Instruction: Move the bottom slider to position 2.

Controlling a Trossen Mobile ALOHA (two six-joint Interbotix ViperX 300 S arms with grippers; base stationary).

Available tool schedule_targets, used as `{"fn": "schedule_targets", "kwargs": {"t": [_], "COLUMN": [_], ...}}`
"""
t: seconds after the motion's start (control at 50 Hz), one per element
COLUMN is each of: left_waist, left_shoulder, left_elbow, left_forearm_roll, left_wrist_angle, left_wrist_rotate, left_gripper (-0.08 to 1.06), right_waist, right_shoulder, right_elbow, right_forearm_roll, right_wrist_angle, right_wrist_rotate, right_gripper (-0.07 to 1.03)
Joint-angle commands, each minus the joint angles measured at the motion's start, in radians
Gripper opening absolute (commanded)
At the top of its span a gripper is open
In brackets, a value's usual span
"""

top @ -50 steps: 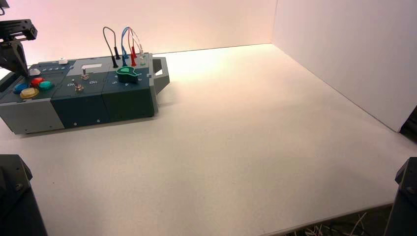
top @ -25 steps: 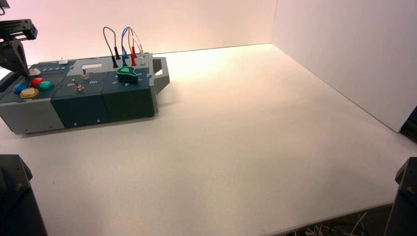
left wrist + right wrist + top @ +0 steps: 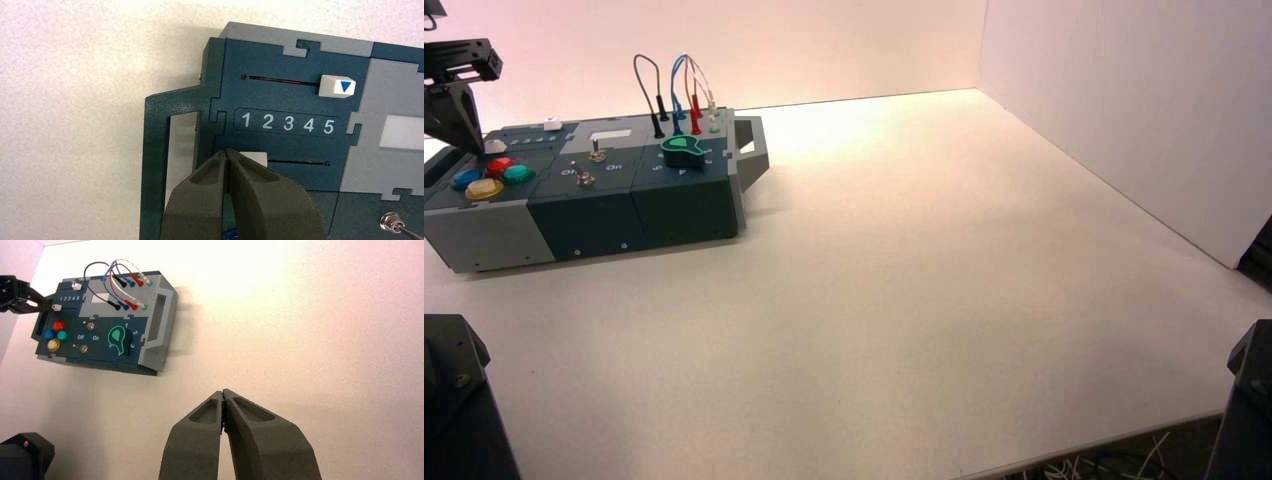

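Bottom slider (image 3: 255, 158), a small white rounded plastic knob on a thin dark slot in the blue-grey panel, sits at the near-handle end of its track, under the printed 1 of the white number row (image 3: 287, 123) reading 1 2 3 4 5, so it has one step to travel to reach 2. Nearest in the left wrist view, the left claw (image 3: 226, 152) has its two dark fingers pressed together with nothing between them, their tips touching or just beside the knob's outer edge, on the side away from the 2. That suits a push more than a pinch: the knob looks light, hard and smooth, too small to clamp, and it will likely slide stiffly along the slot, then jump if shoved, so a short, steady nudge against its flat side seems the safe way, stopping under the 2. Beyond the numbers lies the other slider, a flatter rectangular white knob with a blue triangle (image 3: 337, 86), parked near the 5 end. Farther off in the high view, the dark blue and grey box (image 3: 594, 225) stands at the left of the white desk (image 3: 904, 300), with coloured round buttons (image 3: 489, 178) just beside the slider. The right claw (image 3: 222, 395) hangs well apart over bare desk, its fingers closed and empty.
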Motion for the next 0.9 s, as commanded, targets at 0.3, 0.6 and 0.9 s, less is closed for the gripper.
{"fn": "schedule_targets", "kwargs": {"t": [0.3, 0.6, 0.9], "left_waist": [-0.009, -0.011, -0.011], "left_shoulder": [-0.015, -0.015, -0.015], "left_elbow": [-0.029, -0.032, -0.035], "left_forearm_roll": [0.0, 0.002, 0.0], "left_wrist_angle": [0.003, 0.005, 0.008], "left_wrist_rotate": [0.002, 0.0, 0.002], "left_gripper": [-0.03, -0.03, -0.03], "right_waist": [-0.002, -0.002, -0.002], "right_shoulder": [-0.015, -0.015, -0.015], "right_elbow": [-0.026, -0.026, -0.029], "right_forearm_roll": [0.003, 0.005, 0.003], "right_wrist_angle": [-0.005, -0.005, -0.005], "right_wrist_rotate": [-0.003, -0.005, -0.005], "right_gripper": [-0.02, -0.02, -0.02]}}
